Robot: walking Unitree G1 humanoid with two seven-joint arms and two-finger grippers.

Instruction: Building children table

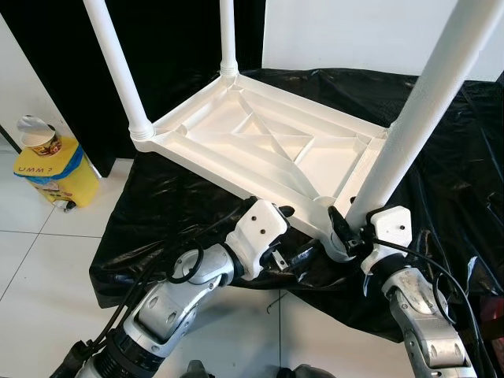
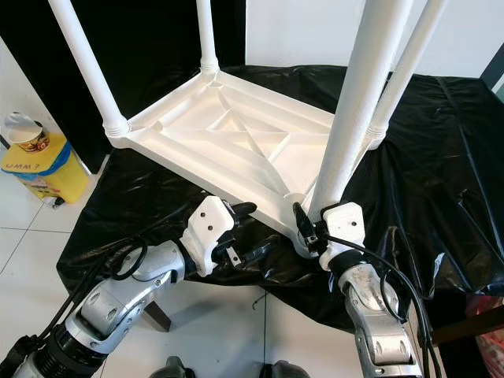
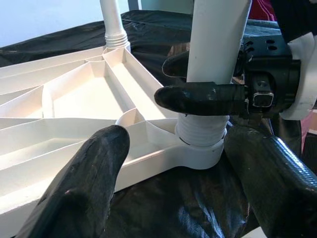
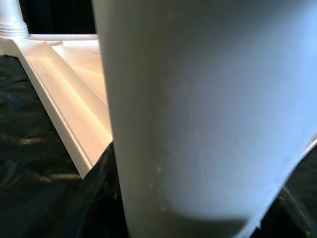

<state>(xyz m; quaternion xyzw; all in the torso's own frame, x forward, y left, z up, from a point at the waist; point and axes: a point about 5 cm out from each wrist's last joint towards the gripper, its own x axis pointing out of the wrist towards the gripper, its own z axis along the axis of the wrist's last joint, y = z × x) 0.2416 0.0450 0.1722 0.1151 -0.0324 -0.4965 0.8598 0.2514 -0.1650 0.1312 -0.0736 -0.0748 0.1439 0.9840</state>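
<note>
I keep the right hand [image 2: 309,224] clenched on the near leg [image 2: 354,110] to seat it in the tabletop [image 1: 268,146] corner socket at 5 o'clock. The left hand [image 1: 303,253] waits released beside that corner, ready to brace.

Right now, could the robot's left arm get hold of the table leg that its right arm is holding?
Probably yes. The left gripper is open and already sits beside the near leg, by its base at the tabletop corner. The right gripper is clamped low on the leg, so the left would have to grip above it.
</note>
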